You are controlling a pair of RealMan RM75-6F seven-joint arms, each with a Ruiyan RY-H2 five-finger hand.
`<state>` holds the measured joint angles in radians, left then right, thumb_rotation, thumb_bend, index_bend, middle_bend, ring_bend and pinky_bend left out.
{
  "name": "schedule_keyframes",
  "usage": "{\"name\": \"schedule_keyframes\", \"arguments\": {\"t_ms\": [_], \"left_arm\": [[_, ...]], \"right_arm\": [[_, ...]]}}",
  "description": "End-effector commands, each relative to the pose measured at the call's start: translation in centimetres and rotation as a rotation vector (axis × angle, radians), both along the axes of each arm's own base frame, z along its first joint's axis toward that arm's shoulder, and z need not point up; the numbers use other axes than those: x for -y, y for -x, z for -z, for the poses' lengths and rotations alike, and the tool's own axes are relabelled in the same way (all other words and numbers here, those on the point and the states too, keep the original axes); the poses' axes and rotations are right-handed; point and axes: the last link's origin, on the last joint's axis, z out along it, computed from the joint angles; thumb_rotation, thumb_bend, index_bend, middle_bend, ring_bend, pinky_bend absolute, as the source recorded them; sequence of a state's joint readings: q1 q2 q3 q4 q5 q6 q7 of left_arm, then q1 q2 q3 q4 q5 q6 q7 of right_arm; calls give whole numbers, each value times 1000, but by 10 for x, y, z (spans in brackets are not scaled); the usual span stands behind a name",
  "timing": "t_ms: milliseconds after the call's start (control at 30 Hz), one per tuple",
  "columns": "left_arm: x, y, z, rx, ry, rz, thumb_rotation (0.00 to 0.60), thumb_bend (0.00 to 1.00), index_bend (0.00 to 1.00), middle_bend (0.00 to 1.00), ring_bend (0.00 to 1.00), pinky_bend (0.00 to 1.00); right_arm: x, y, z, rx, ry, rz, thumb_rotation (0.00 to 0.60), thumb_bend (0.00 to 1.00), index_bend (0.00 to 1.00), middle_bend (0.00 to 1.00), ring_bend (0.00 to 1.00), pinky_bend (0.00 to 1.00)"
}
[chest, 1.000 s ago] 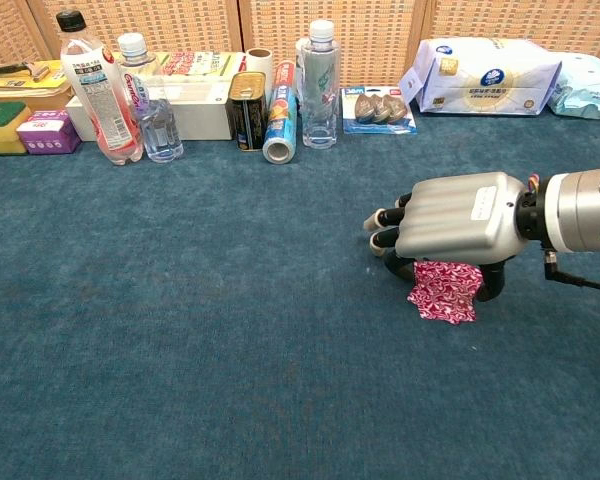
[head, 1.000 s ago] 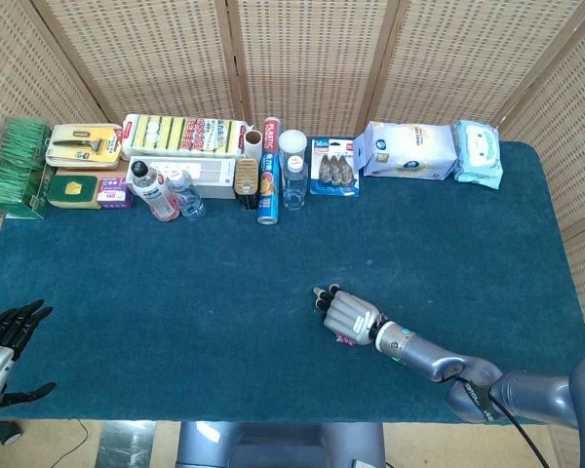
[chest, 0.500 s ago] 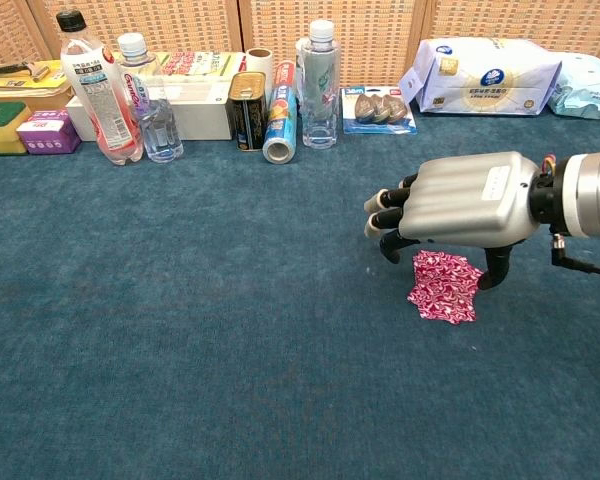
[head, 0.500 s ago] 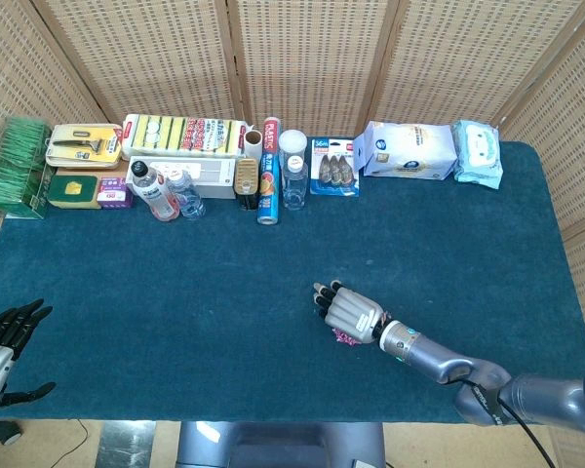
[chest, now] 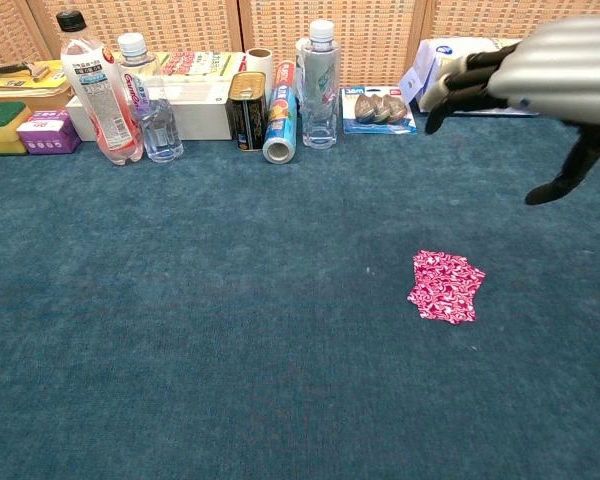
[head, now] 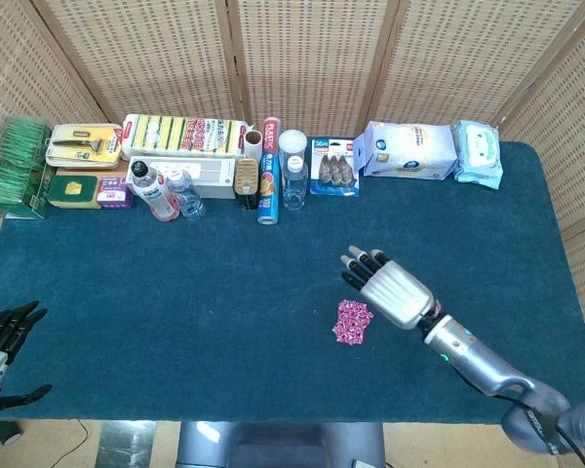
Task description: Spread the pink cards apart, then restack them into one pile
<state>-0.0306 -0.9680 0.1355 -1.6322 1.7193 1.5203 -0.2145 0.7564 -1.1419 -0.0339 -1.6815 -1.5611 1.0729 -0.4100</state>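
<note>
Head view shows the pink cards [head: 352, 322] lying on the blue table [head: 175, 292] in one small, slightly fanned pile, just beside and below the right hand [head: 390, 290], which lifts clear of them with fingers apart and nothing held. The left hand [head: 2, 336] waits at the table's near left edge, fingers apart and empty. The pile looks barely spread, so I judge the work on the cards is over: lift the right hand away and leave them as they lie.
</note>
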Motion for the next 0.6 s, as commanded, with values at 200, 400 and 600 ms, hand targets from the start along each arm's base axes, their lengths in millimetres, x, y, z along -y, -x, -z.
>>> {"name": "schedule_keyframes", "arguments": {"t_ms": [200, 400, 600], "left_arm": [[2, 2, -1, -20, -35, -9, 600, 48, 0, 0, 0, 20], [0, 4, -3, -36, -82, -25, 600, 47, 0, 0, 0, 20], [-3, 5, -3, -61, -139, -42, 600, 48, 0, 0, 0, 20]], "right_arm": [[-35, 81, -74, 271, 172, 183, 600, 23, 179, 110, 61, 185], [-64, 115, -96, 400, 297, 279, 600, 11, 174, 75, 22, 145], [-105, 139, -103, 477, 439, 427, 600, 0, 174, 51, 0, 100]]}}
